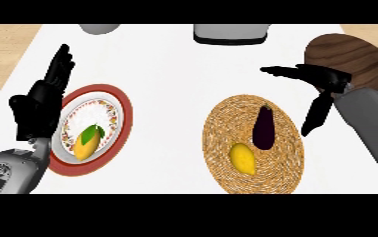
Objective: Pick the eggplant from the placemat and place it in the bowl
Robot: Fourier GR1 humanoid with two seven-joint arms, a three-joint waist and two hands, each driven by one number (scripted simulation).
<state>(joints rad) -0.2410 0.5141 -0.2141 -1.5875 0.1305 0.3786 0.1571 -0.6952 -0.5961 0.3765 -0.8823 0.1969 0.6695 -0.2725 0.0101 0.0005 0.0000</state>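
Observation:
A dark purple eggplant point(264, 126) lies on the round woven placemat point(221, 141) at the right, beside a yellow lemon point(243, 158). My right hand point(322, 79) hovers just above and to the right of the placemat, fingers straight and spread, thumb pointing down, holding nothing. At the left stands a red-rimmed patterned bowl point(111, 112) with a yellow fruit with a green leaf point(87, 143) in it. My left hand point(43, 98) rests open beside the bowl's left edge, fingers up.
A dark wooden board point(345, 53) lies at the far right behind my right hand. A grey appliance point(230, 33) stands at the back middle and a grey round object point(100, 28) at the back left.

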